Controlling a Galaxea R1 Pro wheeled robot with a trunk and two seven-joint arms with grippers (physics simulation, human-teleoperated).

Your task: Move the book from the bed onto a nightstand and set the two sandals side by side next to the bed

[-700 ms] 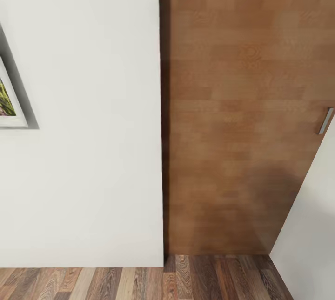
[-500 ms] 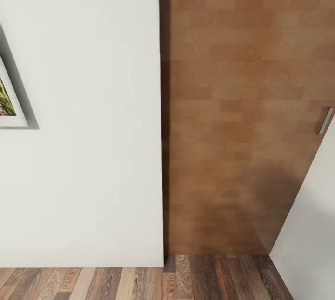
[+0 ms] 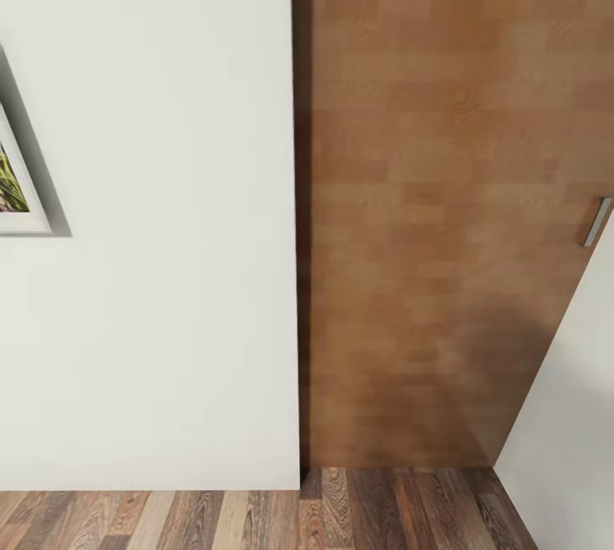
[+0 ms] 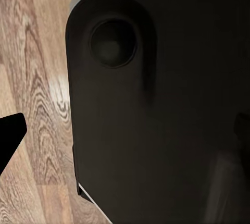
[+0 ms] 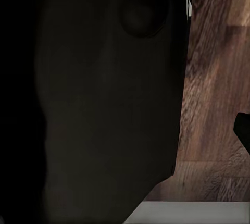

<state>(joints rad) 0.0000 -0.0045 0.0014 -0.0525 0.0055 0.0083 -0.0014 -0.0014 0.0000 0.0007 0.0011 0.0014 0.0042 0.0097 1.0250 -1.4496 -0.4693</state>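
Observation:
The book, the bed, the nightstand and the sandals are out of view. In the head view I face a white bedroom wall (image 3: 153,277) and a brown wooden door (image 3: 426,192). My left gripper (image 4: 125,133) hangs open over the robot's own dark base (image 4: 156,78), one black fingertip (image 4: 10,135) showing against the wood floor (image 4: 36,78). My right gripper (image 5: 125,130) is also open and holds nothing, with one fingertip (image 5: 244,130) at the frame's edge beside the dark base (image 5: 104,104).
The corner of a white-framed picture (image 3: 13,183) hangs on the wall at far left. The door has a metal handle (image 3: 597,222) at its right side. Another white wall (image 3: 571,413) angles in at lower right. A strip of wood-plank floor (image 3: 256,520) lies below.

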